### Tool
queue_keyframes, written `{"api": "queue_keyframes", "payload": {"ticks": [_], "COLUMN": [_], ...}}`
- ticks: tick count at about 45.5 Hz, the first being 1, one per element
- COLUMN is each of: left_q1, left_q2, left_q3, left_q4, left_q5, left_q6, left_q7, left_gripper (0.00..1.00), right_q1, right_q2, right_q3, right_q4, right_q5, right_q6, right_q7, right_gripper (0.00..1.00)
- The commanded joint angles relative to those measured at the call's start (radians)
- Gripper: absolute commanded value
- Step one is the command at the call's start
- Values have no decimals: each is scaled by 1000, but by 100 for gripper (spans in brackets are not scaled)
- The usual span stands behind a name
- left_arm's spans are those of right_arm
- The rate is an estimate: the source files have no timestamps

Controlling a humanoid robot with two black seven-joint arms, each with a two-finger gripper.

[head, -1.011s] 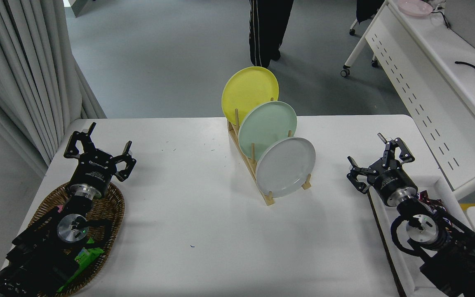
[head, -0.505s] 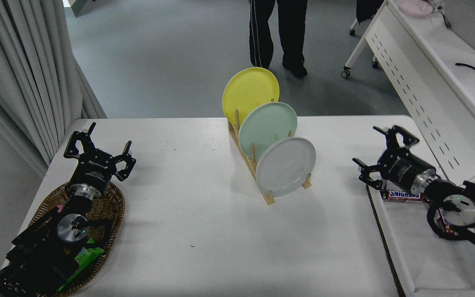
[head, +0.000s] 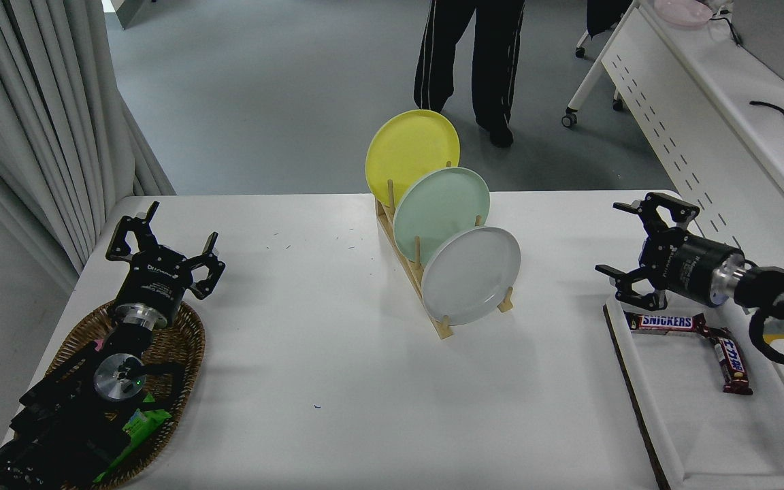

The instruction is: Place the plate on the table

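The light grey plate point(head: 471, 275) stands on edge in the front slot of a wooden rack point(head: 411, 272) near the middle of the white table point(head: 337, 381). A mint green plate point(head: 441, 212) and a yellow plate point(head: 412, 153) stand behind it in the same rack. My right gripper point(head: 627, 241) is open and empty, pointing left toward the rack, well to the right of the grey plate and above the table. My left gripper point(head: 164, 245) is open and parked at the lower left.
A wicker basket point(head: 160, 381) with green packets lies under the left arm. A white tray point(head: 705, 408) at the right holds two Snickers bars point(head: 664, 321). A person's legs point(head: 474, 61) stand beyond the table's far edge. A long white desk point(head: 719, 122) is at the upper right.
My right arm has swung up and to the right, turning the open gripper to point left toward the rack; the Snickers bars are uncovered. The person has stepped to the right.
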Motion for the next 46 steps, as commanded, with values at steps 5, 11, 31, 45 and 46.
{"api": "queue_keyframes", "payload": {"ticks": [5, 11, 31, 45, 46], "left_q1": [0, 0, 0, 0, 0], "left_q2": [0, 0, 0, 0, 0], "left_q3": [0, 0, 0, 0, 0], "left_q4": [0, 0, 0, 0, 0], "left_q5": [0, 0, 0, 0, 0], "left_q6": [0, 0, 0, 0, 0], "left_q7": [0, 0, 0, 0, 0], "left_gripper": [100, 100, 100, 100, 100], "right_q1": [83, 83, 92, 88, 86], "right_q2": [109, 158, 282, 338, 339], "right_q3": [1, 34, 81, 90, 93], "right_q4": [8, 8, -10, -40, -41], "right_q5": [-67, -124, -52, 38, 38], "right_q6": [-106, -155, -321, -333, -335], "right_q7": [-51, -53, -126, -197, -197], "right_gripper": [100, 100, 100, 100, 100]}}
